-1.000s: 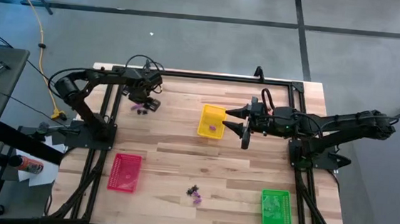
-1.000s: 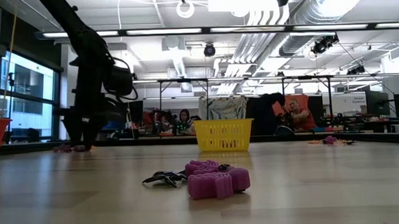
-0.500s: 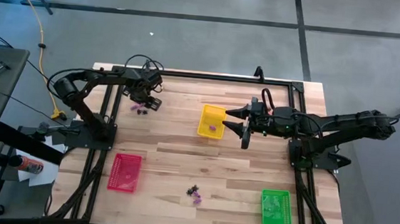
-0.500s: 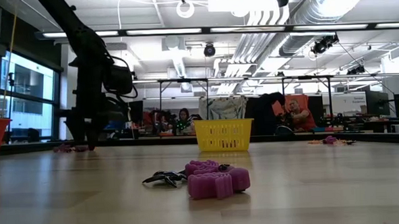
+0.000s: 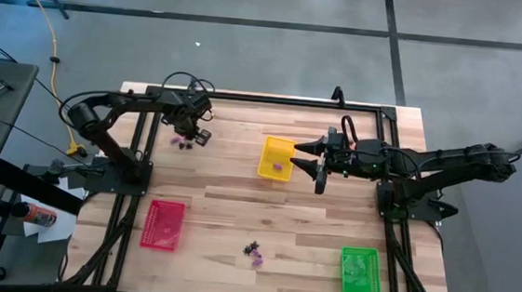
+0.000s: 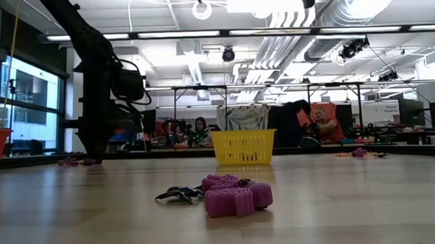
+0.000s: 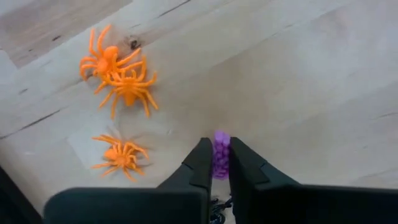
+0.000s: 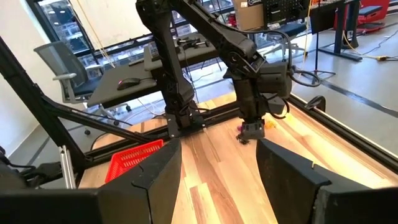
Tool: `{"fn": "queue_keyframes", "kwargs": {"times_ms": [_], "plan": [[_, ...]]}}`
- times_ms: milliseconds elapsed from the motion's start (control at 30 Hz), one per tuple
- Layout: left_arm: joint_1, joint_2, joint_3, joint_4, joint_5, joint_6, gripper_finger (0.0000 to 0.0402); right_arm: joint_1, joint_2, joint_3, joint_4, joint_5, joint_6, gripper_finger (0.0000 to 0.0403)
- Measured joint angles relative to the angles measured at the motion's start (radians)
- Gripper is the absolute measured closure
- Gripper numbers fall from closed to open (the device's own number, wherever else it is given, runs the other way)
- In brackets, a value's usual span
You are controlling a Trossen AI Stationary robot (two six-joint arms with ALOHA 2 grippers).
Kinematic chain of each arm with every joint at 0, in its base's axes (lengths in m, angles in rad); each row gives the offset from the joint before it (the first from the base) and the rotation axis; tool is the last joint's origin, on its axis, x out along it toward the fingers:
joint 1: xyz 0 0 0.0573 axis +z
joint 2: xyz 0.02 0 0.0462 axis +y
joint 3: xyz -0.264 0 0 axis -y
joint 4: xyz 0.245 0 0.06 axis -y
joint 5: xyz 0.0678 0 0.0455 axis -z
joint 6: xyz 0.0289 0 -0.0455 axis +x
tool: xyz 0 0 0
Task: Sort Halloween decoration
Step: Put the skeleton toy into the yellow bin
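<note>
The left gripper (image 7: 215, 163) is at the far left part of the table (image 5: 329, 235), and its two fingers are closed on a small purple trinket (image 7: 221, 152) that stands upright between the tips, its long axis along the fingers. The yellow tray (image 5: 276, 157), which already holds a purple piece, lies toward the table's middle from this claw, with bare wood between them and nothing in the way, I think. Three orange spiders (image 7: 120, 81) lie just beside the held piece, and the right gripper (image 5: 319, 166) waits with its jaws apart beside the yellow tray, so it may crowd a drop there.

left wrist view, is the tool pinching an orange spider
No, the left tool is shut on a purple trinket; the orange spiders lie apart on the table.
</note>
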Motion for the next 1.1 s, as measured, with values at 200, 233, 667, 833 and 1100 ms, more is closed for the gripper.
{"fn": "queue_keyframes", "kwargs": {"times_ms": [200, 233, 667, 833, 1100], "plan": [[0.003, -0.156, -0.003, 0.083, 0.016, 0.047, 0.0398, 0.0, 0.0, 0.0, -0.005, 0.0, -0.003, 0.0199], [0.002, -0.189, -0.004, 0.102, 0.038, 0.06, 0.0398, 0.0, 0.0, 0.0, -0.007, 0.0, -0.004, 0.0199], [-0.338, -0.596, -0.002, 0.804, 0.301, -0.094, 0.0395, 0.0, 0.0, 0.0, -0.01, 0.0, -0.018, 0.0199], [-0.578, -0.585, -0.001, 1.033, 0.276, -0.068, 0.0394, 0.0, 0.0, 0.0, 0.033, -0.024, -0.017, 0.0199], [-0.847, -0.481, 0.0, 1.107, 0.056, 0.081, 0.0394, 0.001, 0.0, 0.0, 0.126, -0.124, -0.114, 0.0199]]}}
